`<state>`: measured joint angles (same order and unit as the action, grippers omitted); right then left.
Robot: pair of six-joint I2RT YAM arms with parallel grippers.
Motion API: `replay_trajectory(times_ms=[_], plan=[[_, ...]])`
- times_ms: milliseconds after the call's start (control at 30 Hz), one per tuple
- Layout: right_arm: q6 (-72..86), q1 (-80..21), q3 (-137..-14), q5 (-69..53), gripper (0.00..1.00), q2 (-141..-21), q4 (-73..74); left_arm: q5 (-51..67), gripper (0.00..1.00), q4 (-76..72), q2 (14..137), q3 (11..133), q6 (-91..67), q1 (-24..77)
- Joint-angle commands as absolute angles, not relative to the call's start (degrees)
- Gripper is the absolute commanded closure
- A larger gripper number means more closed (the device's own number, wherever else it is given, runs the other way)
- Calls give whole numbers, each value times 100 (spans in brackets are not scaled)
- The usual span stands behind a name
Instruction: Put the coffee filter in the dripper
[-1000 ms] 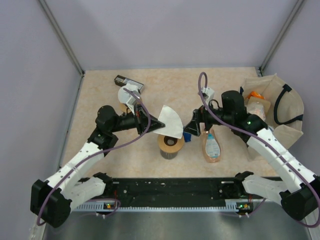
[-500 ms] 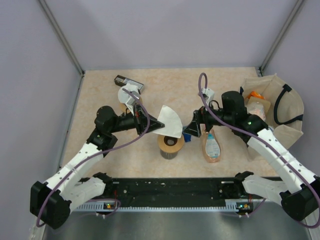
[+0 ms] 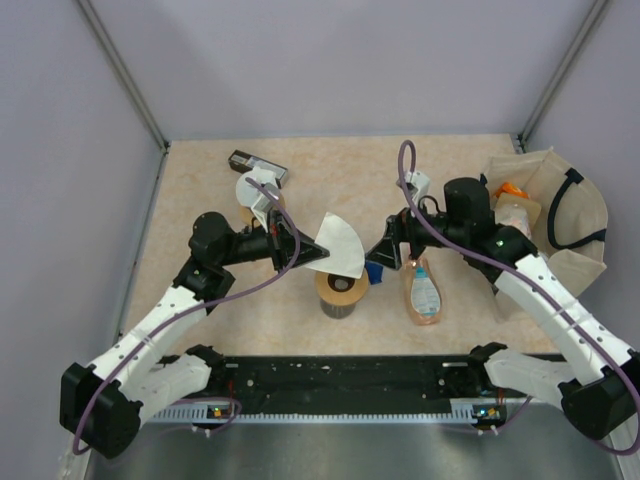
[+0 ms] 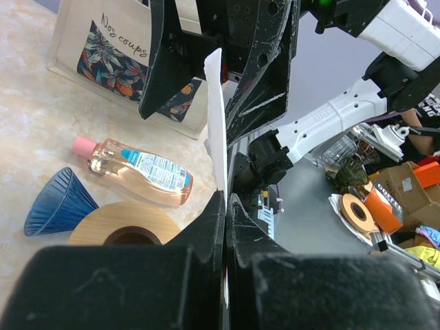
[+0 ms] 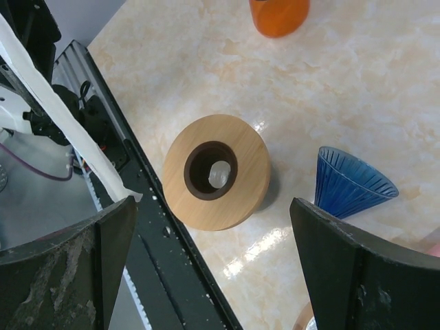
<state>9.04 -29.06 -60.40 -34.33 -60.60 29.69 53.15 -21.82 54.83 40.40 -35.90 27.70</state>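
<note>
My left gripper (image 3: pixel 318 252) is shut on a white paper coffee filter (image 3: pixel 340 243) and holds it in the air above a round wooden stand with a dark hole (image 3: pixel 340 290). In the left wrist view the filter (image 4: pixel 214 117) shows edge-on, clamped between my jaws (image 4: pixel 225 199). A blue ribbed cone dripper (image 3: pixel 376 271) lies on its side just right of the stand; it also shows in the right wrist view (image 5: pixel 350 182). My right gripper (image 3: pixel 386 248) is open and empty, its jaws not yet around the filter's far edge (image 5: pixel 62 120).
A bottle of pinkish liquid (image 3: pixel 423 292) lies right of the dripper. A printed tote bag (image 3: pixel 560 215) with an orange item (image 3: pixel 512 190) stands at the right. A black box (image 3: pixel 258 165) and a white roll (image 3: pixel 255 190) lie at the back left.
My right gripper has hardly moved. My left gripper holds the filter in the same place.
</note>
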Motion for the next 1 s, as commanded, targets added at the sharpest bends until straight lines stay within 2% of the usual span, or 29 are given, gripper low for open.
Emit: replay_trajectory(times_ms=[0, 333, 633, 833, 967], plan=[[879, -2900, -6346, -3577, 7, -6073, 2733, 5379, 100, -2373, 5352, 4069, -3586, 2786], [914, -2892, -6258, -4280, 7, -6152, 2444, 5449, 100, -2548, 5467, 4087, -3674, 2786], [1616, -2900, -6047, -5062, 8, -6416, 1346, 5484, 100, -2654, 5528, 4096, -3744, 2786], [1916, -2970, -5933, -5431, 15, -6635, 888, 5458, 100, -2742, 5555, 4096, -3753, 2795], [1907, -3208, -5924, -5511, 24, -6758, 756, 5423, 100, -2847, 5625, 4087, -3814, 2786]])
